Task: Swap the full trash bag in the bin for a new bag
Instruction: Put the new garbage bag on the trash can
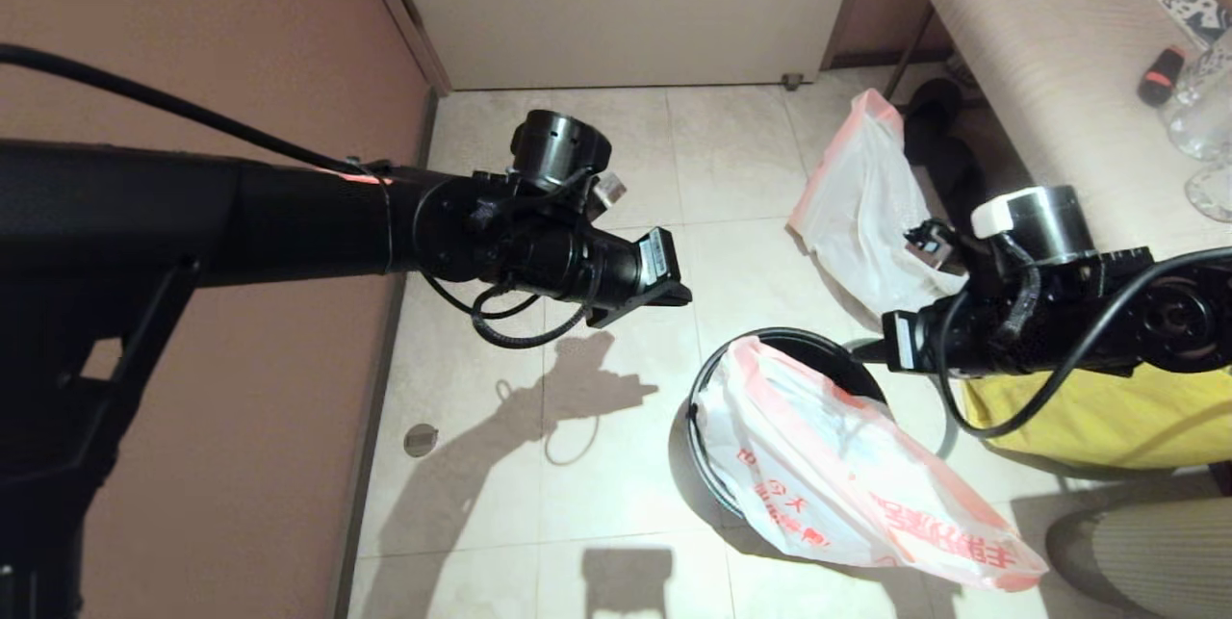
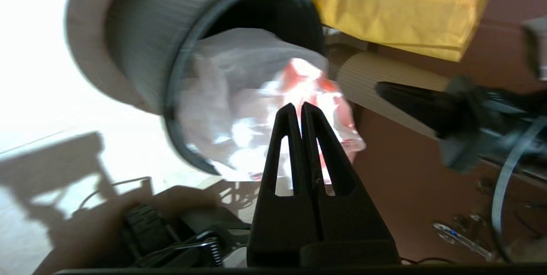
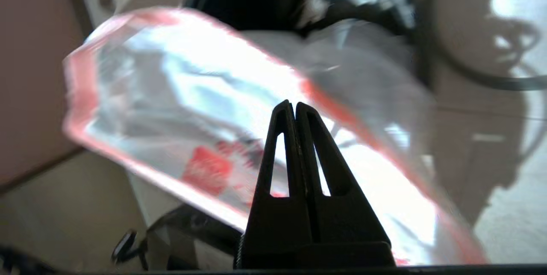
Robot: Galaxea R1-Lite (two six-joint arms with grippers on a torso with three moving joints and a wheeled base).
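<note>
Head view: new bag (image 1: 847, 475) half in bin (image 1: 770, 342), rest spilling near-right onto floor. Full trash bag (image 1: 866, 215) on floor beyond. Right gripper (image 3: 295, 104) jaws pressed together, apparently empty; left gripper (image 2: 301, 106) likewise, left of bin. Risk: thin film slips out, or loose hoop shifts.

floor (image 1: 616, 157): pale tiles | wall (image 1: 192, 22): brown-pink | door (image 1: 616, 3): cream | bench (image 1: 1039, 51): beige

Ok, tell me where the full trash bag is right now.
In the head view the full trash bag sits on the floor at the right, beside the bench and beyond the bin, out of it.
</note>
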